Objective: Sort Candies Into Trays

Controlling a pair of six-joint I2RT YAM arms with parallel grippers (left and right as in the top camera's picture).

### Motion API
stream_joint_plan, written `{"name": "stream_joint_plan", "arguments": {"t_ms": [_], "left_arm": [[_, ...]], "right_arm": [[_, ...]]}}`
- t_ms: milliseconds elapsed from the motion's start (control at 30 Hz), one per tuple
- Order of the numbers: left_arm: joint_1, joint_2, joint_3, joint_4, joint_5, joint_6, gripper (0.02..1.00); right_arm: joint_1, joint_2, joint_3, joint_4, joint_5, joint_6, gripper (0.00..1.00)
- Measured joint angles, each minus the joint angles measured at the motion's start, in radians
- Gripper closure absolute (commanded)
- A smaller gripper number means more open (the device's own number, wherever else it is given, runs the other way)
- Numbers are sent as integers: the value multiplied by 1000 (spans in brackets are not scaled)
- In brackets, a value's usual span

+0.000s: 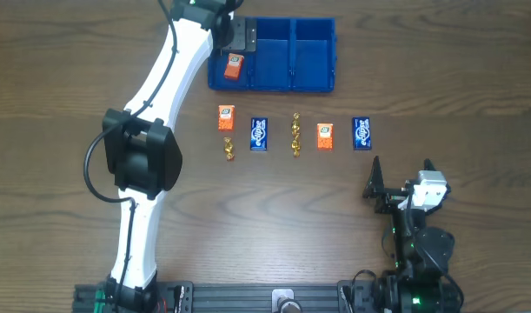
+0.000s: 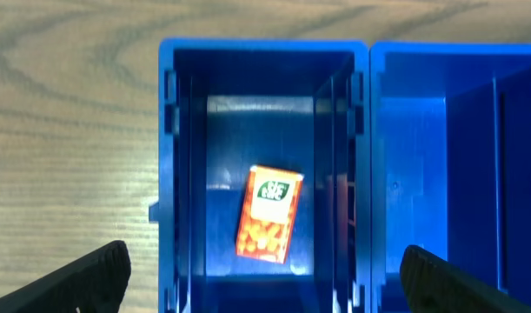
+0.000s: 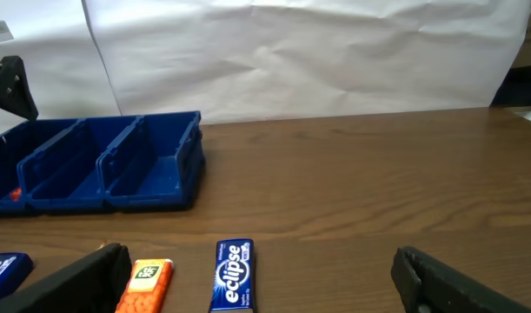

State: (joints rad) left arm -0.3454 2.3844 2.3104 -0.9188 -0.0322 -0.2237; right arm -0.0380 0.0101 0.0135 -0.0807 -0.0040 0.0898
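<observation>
Candies: one orange candy box (image 2: 267, 213) lies flat in the left compartment of the blue tray (image 1: 313, 85), at the far side of the tabletop (image 1: 474, 78). The left tool (image 2: 263, 261) hangs over that compartment, released and empty. On the tabletop nearer than the tray lie a row of orange boxes (image 1: 226, 117), blue packs (image 1: 258, 133) and gold-wrapped sweets (image 1: 229, 149). The right tool (image 1: 401, 178) sits near right, fingers apart, holding nothing.

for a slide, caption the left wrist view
An orange candy box lies in the blue tray's end compartment, left arm's jaws open above it
</observation>
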Motion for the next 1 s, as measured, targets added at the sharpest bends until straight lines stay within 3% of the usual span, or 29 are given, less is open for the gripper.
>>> {"name": "stream_joint_plan", "arguments": {"t_ms": [167, 367, 600, 1000], "left_arm": [[-59, -115, -33, -120, -25, -44, 25], [-193, -485, -352, -52, -85, -132, 51], [-153, -442, -739, 134, -89, -201, 58], [-106, -422, -879, 257, -40, -221, 82]], "right_arm": [[0, 0, 0, 0, 0, 0, 3], [0, 0, 0, 0, 0, 0, 3], [0, 0, 0, 0, 0, 0, 3], [0, 0, 0, 0, 0, 0, 3]]}}
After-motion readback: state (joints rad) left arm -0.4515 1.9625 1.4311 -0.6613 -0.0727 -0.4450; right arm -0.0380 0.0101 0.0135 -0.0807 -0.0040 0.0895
